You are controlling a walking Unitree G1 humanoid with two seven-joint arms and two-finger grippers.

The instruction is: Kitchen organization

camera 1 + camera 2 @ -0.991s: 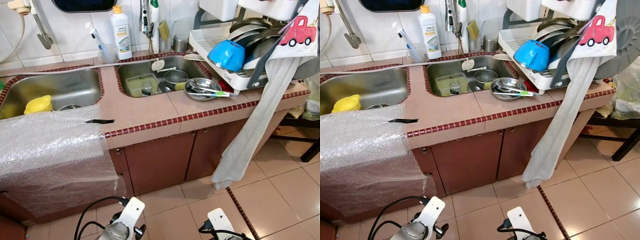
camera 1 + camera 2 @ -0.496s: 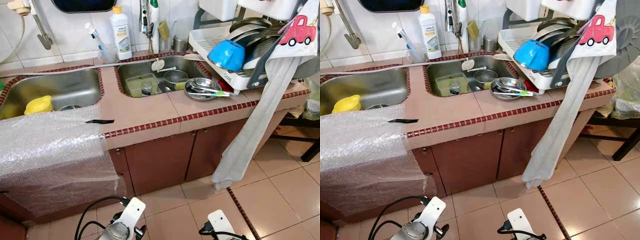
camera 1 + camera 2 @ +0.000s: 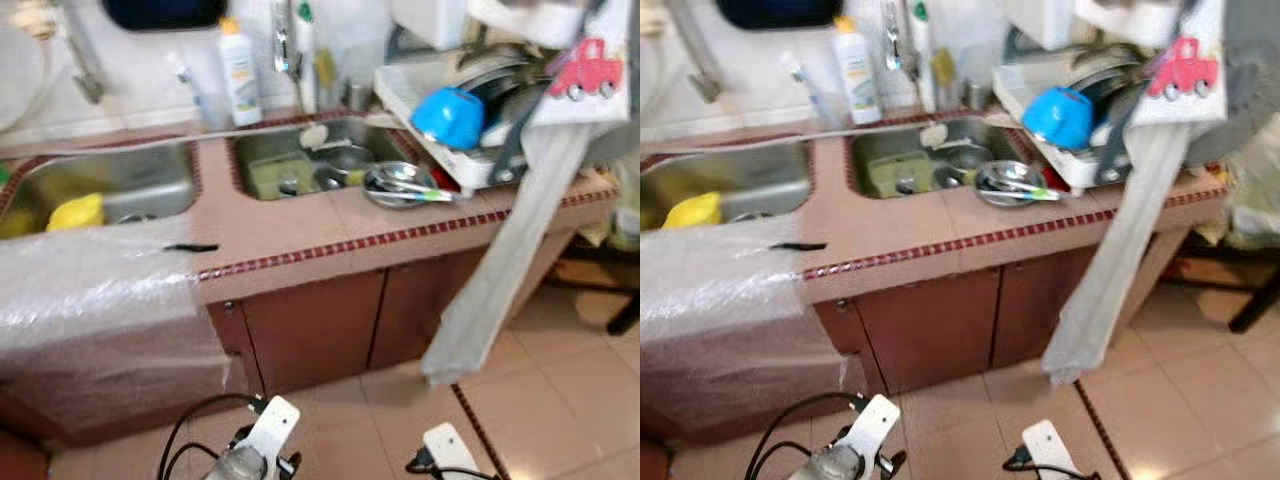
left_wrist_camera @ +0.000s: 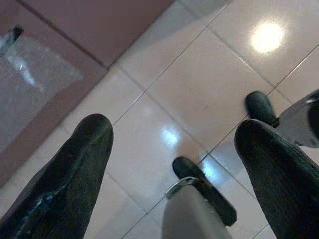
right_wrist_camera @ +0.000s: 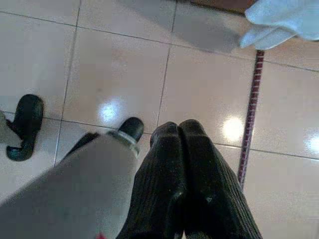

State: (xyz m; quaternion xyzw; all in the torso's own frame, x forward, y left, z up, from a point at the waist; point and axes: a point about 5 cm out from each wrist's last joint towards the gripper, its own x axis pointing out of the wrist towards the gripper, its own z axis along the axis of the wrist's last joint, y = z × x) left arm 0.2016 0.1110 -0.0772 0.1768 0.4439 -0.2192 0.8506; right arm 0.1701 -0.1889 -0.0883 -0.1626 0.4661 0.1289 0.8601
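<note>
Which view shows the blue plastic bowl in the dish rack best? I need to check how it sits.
The left eye view: the blue plastic bowl lies tipped on its side in the white dish rack, though blurred. The right eye view shows the same, equally blurred. Both wrist views face floor tiles.

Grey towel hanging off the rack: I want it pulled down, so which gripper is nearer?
Right. The right gripper hangs low just beside the towel's bottom end; the left gripper hangs further left, below the bubble wrap.
</note>
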